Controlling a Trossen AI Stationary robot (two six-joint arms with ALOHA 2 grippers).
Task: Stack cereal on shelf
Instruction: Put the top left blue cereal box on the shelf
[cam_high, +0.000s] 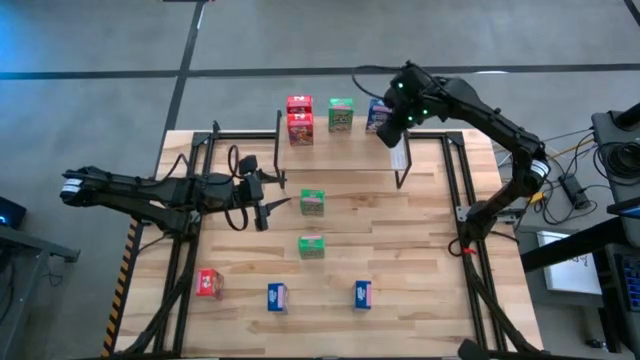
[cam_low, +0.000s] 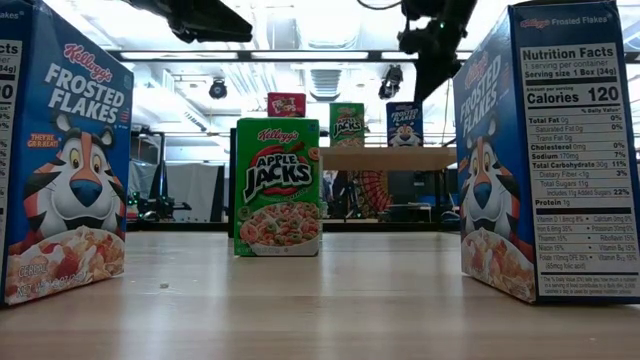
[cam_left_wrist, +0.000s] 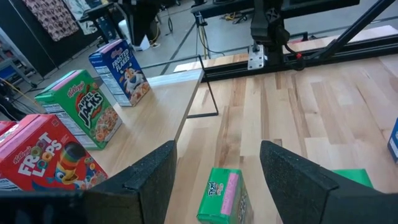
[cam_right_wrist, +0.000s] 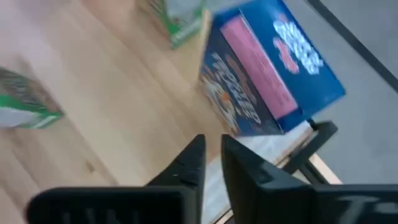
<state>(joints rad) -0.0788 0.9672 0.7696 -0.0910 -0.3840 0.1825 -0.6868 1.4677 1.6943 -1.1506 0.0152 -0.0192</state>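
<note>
Wooden shelf (cam_high: 345, 150) carries four cereal boxes: two red, one green, one blue (cam_high: 378, 117). Five remain on the table. Right gripper (cam_high: 392, 135) pressed together, empty, beside the blue; left gripper (cam_high: 272, 190) spread, idle.

We see glossy printed cardboard on the blue cereal box (cam_low: 545, 150). The table (cam_high: 420, 260) is pale, smooth planked wood. The left gripper (cam_left_wrist: 217, 171) fingers look matt black, perhaps plastic.

Bright overhead room lights glare in the low view; right wrist view motion-blurred.
</note>
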